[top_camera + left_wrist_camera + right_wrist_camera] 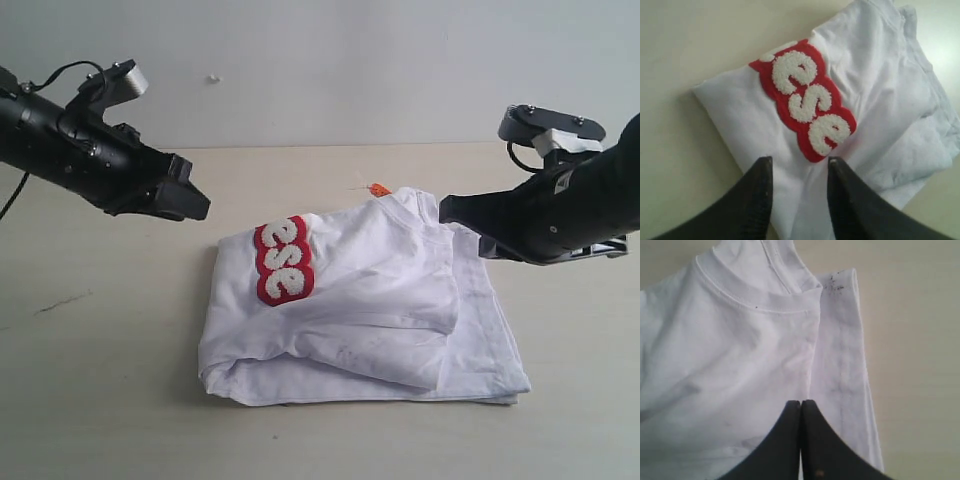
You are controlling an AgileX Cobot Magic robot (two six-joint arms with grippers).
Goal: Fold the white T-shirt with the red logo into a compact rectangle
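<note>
The white T-shirt point(380, 290) lies folded in a rough rectangle in the middle of the table, with the red logo point(283, 260) showing "ese" near its left edge. A small orange neck tag point(379, 189) pokes out at the far edge. My left gripper point(195, 203) hovers up and to the left of the shirt. In the left wrist view it point(800, 161) is open over the cloth just short of the logo point(807, 107), with nothing between its fingers. My right gripper point(447, 211) hangs over the shirt's right side, shut and empty point(801, 403), near the ribbed collar point(755, 297).
The beige table point(100, 380) runs to a pale wall at the back. A thin dark scratch point(60, 303) marks the tabletop at the left. The shirt's outer hem point(840, 340) carries grey smudges.
</note>
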